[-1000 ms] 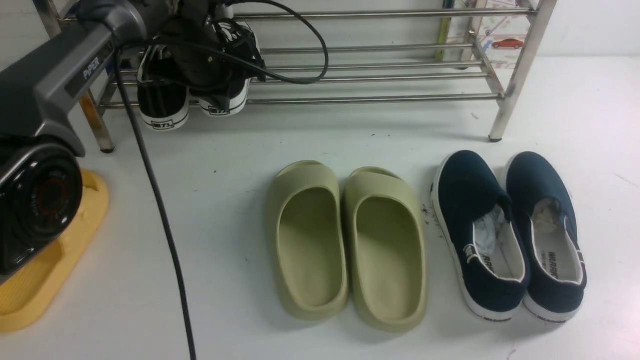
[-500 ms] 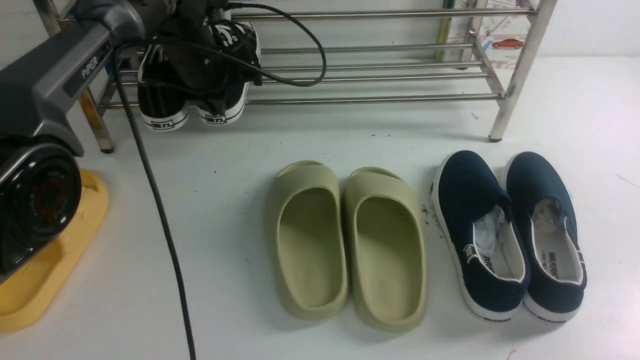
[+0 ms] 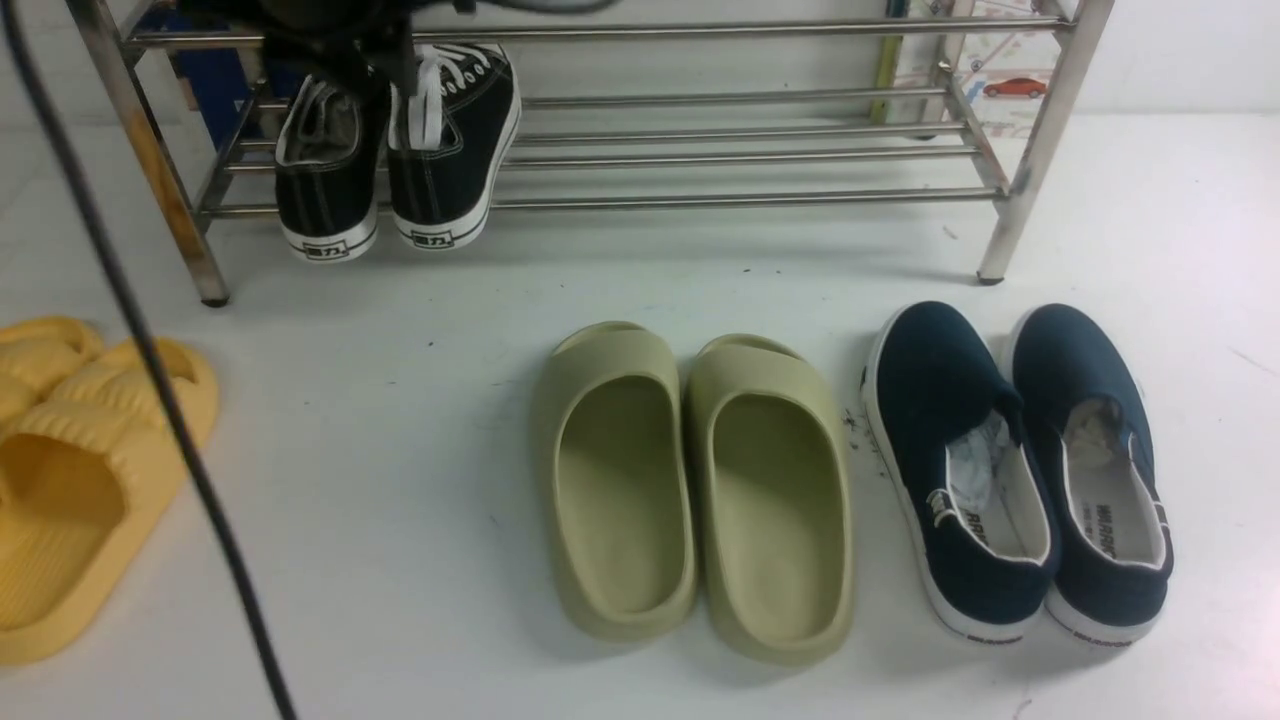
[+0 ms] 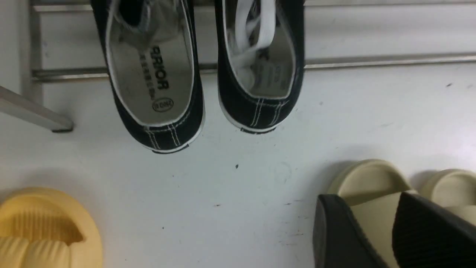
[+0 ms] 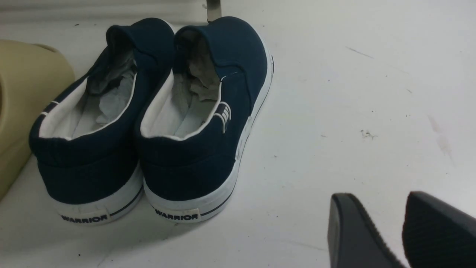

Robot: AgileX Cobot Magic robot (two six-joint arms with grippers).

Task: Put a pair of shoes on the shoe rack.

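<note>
Sneakers (image 3: 395,150), black w/ white laces, sit side by side on the rack's (image 3: 740,155) lower bars at its left end, toes pointing in, heels overhanging the front bar. In the left wrist view both heels (image 4: 208,82) stick out past that bar above the worktop (image 3: 400,420); laces lie bunched inside one shoe.

Left hand (image 4: 394,230): fingers apart w/ a clear gap, nothing between them, clear of the sneakers, hanging above the rack's left end. In the front view only a dark bit of the left arm shows at the top, above the sneakers, plus a black cable (image 3: 150,360) running down the left side.

Right hand (image 5: 390,230): two dark fingers apart, nothing held, above bare worktop near the navy slip-ons (image 5: 148,123).

On the worktop in front of the rack: green slides in the middle, navy slip-ons to their right w/ crumpled paper inside, yellow slides (image 3: 70,470) at far left. Rack's front-left leg (image 3: 150,170) looks rust-stained.
</note>
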